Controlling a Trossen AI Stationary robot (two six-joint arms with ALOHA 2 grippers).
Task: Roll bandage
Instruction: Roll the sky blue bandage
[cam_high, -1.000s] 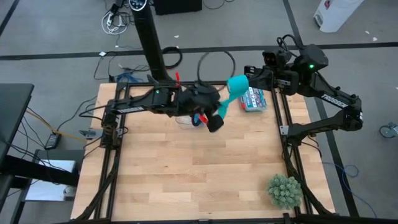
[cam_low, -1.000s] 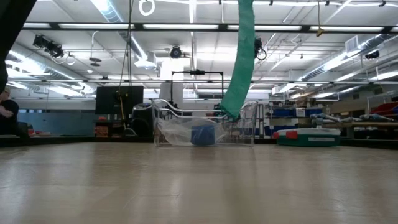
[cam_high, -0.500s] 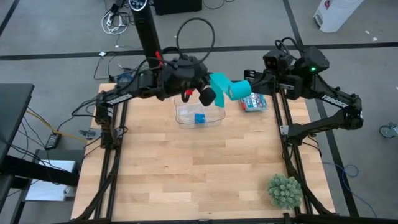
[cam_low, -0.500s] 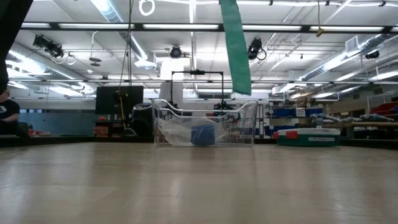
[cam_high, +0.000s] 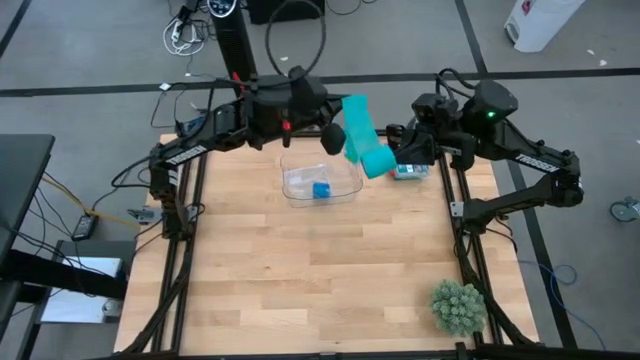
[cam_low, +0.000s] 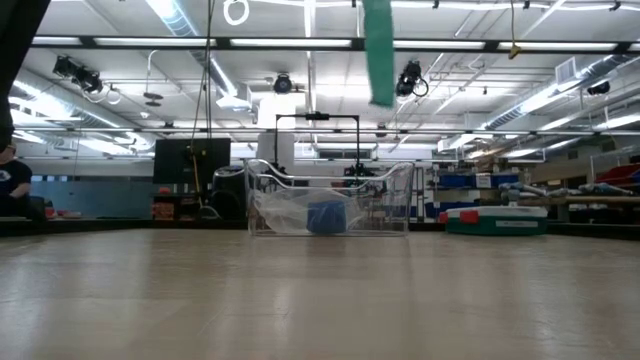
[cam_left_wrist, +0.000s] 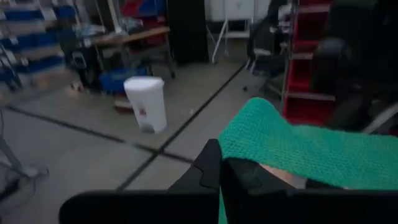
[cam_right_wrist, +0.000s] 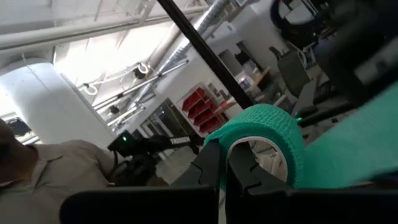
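Left tool (cam_high: 336, 138) clamps one end of the bandage (cam_high: 358, 132), raised over the desk's (cam_high: 300, 270) far edge | right tool (cam_high: 385, 158) closed on its rolled end, strip stretched between both | clear bin (cam_high: 322, 182) with blue roll (cam_high: 321, 190) below | green plant (cam_high: 458, 306) at near right corner

Grey floor (cam_high: 90, 60), ceiling strip lights (cam_low: 300, 42)

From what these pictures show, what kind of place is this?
Probably a robotics lab or workshop. Exposed pipes and strip lights run overhead, storage shelves line the far wall, and cables trail over the grey floor behind the wooden table.
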